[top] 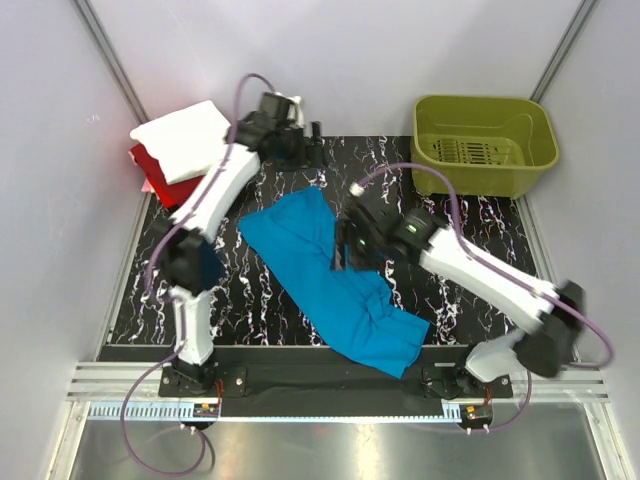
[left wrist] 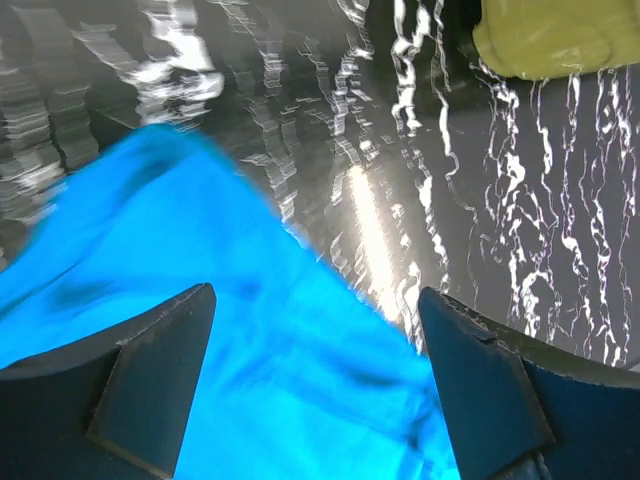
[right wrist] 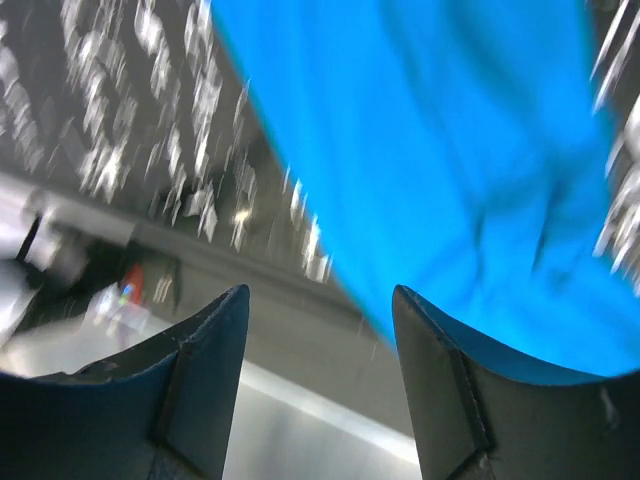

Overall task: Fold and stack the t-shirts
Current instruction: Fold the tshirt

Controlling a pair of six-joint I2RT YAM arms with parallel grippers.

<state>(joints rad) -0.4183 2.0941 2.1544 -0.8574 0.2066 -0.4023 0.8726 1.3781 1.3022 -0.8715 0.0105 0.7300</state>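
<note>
The turquoise-blue t-shirt (top: 325, 275) lies spread in a diagonal band across the black marbled mat (top: 250, 300), rumpled at its near right end. A folded white t-shirt (top: 185, 138) rests on a red t-shirt (top: 152, 168) at the far left corner. My left gripper (top: 312, 148) hovers by the far edge of the mat, just beyond the blue shirt's far tip. It is open in the left wrist view (left wrist: 315, 330), with the blue shirt (left wrist: 200, 300) below and nothing held. My right gripper (top: 338, 258) is over the blue shirt's middle, open (right wrist: 320, 300), with the blue cloth (right wrist: 440, 150) beyond its fingers.
An olive-green plastic basket (top: 485, 145) stands at the far right corner, also seen in the left wrist view (left wrist: 550, 40). Grey walls close in both sides. A metal rail (top: 330, 395) runs along the near edge by the arm bases.
</note>
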